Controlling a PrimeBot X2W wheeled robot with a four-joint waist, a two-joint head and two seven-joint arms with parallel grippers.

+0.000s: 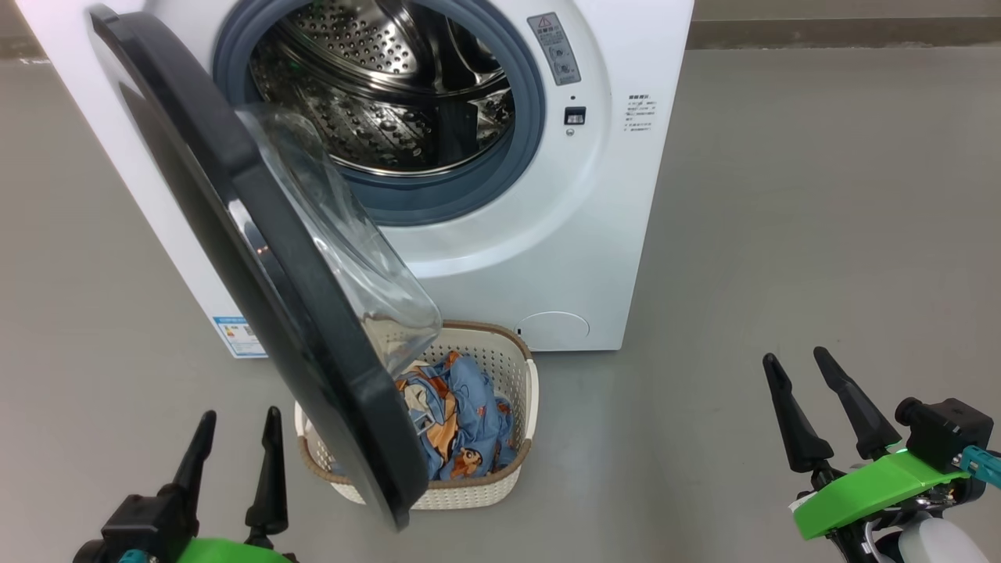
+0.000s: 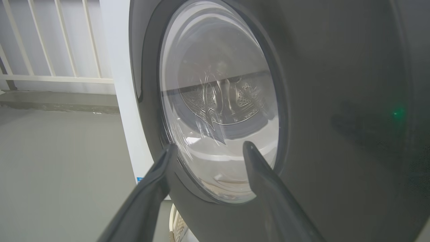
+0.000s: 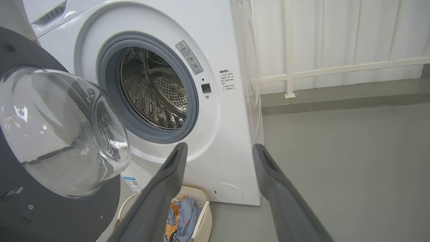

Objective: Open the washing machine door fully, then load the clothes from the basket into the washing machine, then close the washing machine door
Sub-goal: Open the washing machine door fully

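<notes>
The washing machine door [image 1: 223, 195] stands swung out from the washing machine [image 1: 547, 258] about halfway, hinged on the machine's left side, so the first step, opening it fully, looks unfinished. The steel drum [image 1: 391, 86] inside the washing machine is bare. The basket [image 1: 522, 374] sits on the floor just in front of the washing machine, partly under the door's free edge, with the clothes [image 1: 461, 414] heaped inside it.

The left end effector [image 1: 240, 414] hovers in front of the washing machine on its left, close to the door's outer face, fingers apart and holding nothing. The right end effector [image 1: 794, 356] waits off the washing machine's right front corner, well clear of it, fingers also spread and empty.

The next move probably calls for swinging the door wider toward the washing machine's left side until the basket is uncovered, and only then reaching down for the clothes.
</notes>
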